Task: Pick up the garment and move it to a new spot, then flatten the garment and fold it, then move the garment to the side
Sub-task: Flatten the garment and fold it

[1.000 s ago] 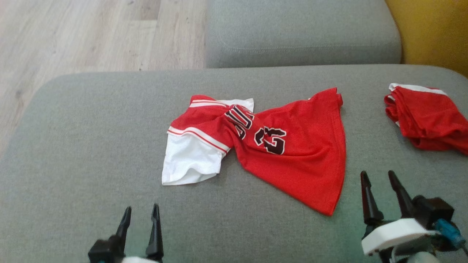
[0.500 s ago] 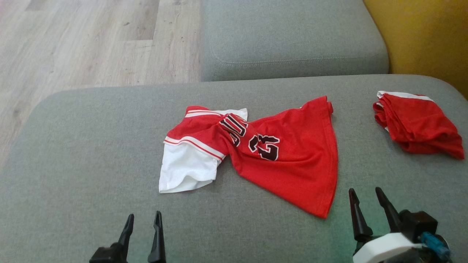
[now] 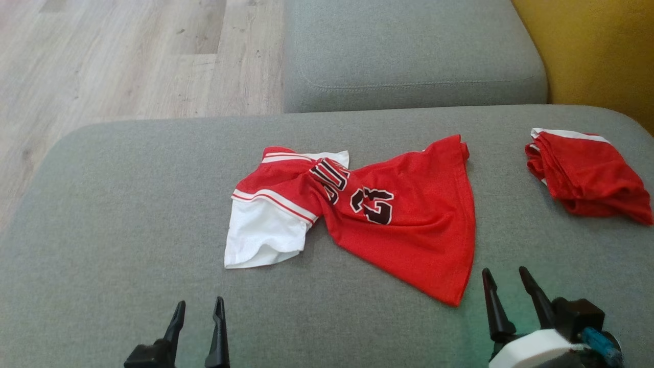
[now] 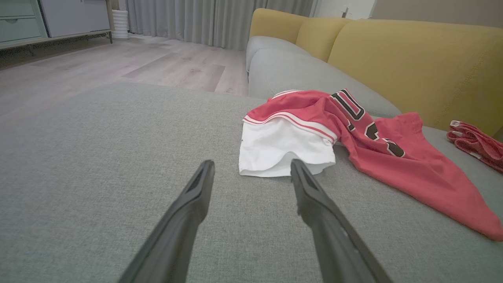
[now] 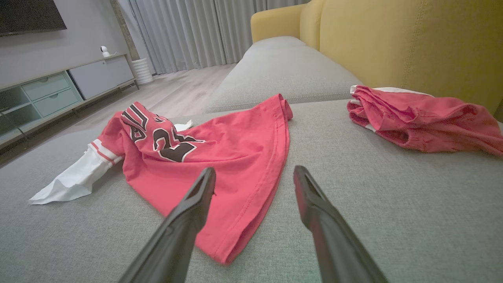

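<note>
Spread wide and empty, the left pincer (image 3: 200,301) and right pincer (image 3: 503,270) sit poised for the pick-up.
The crumpled red mesh basketball jersey (image 3: 409,220) lies on the grey fabric sofa seat (image 3: 127,204) ahead of both, white sleeve beyond the left, hem corner just beside the right — one hold each, I judge. Since a second ago the right pincer has edged nearer that hem — the jersey is unmoved.
</note>
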